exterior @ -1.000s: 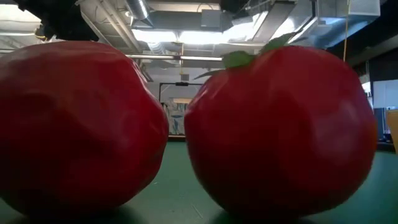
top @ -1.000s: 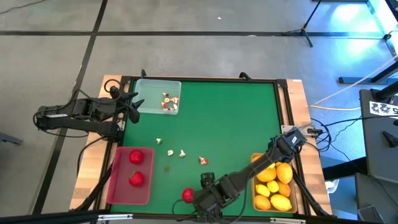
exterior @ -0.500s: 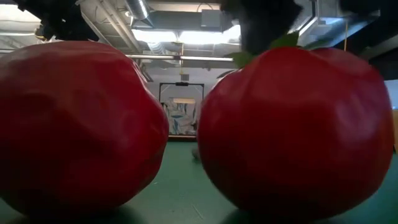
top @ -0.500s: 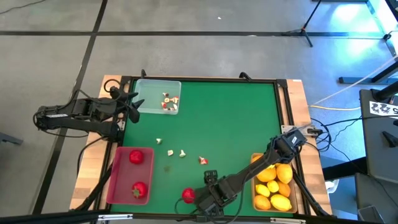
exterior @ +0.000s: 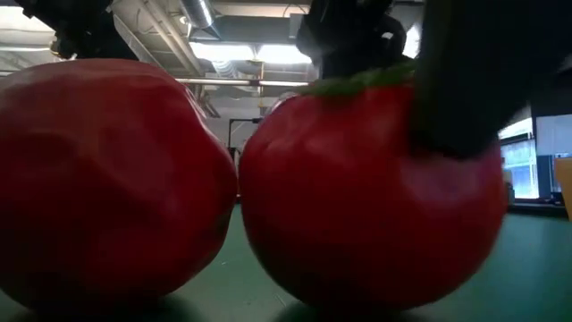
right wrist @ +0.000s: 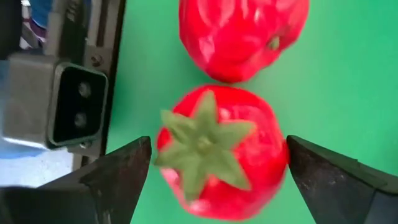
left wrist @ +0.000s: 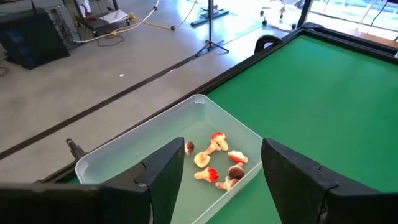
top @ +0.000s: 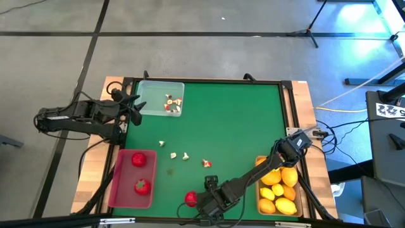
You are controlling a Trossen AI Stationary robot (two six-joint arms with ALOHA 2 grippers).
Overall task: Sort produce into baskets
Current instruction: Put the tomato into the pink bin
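straddling a tomato [right wrist: 219,148] at the near edge of the bench [top: 221,114], the right gripper [top: 201,201] has its fingers spread wide, one on each side of the fruit, not yet pressed against it. the stance looks chosen for a straight pinch across the body, green top facing the wrist. a second tomato [right wrist: 242,34] lies just beside the first; in the low view the two nearly touch, so a finger must pass through a tight gap — the neighbour may get nudged. in the high view only one red fruit [top: 190,198] can be made out there, just left of the gripper.

the left gripper [top: 134,106] waits at the left edge, beside the clear tray [top: 147,87], its fingers apart and holding nothing.

containers, by position:
- clear tray, far left corner: a small heap of white-and-red bits [left wrist: 214,160]. placed there, it sits within the left arm's reach.
- red tray [top: 119,183], near left corner: two tomatoes, one toward its far end [top: 138,159], one nearer [top: 142,186].
- tan tray [top: 259,163], near right corner: filled with lemons [top: 278,190]; orange fruits lie among them.

unsorted on the bench, between the trays: four loose white-and-red bits [top: 180,155] in a rough line — plus the tomatoes at the near edge. judgement: sorting is partly done, and the fruit under the right gripper belongs in the red tray.
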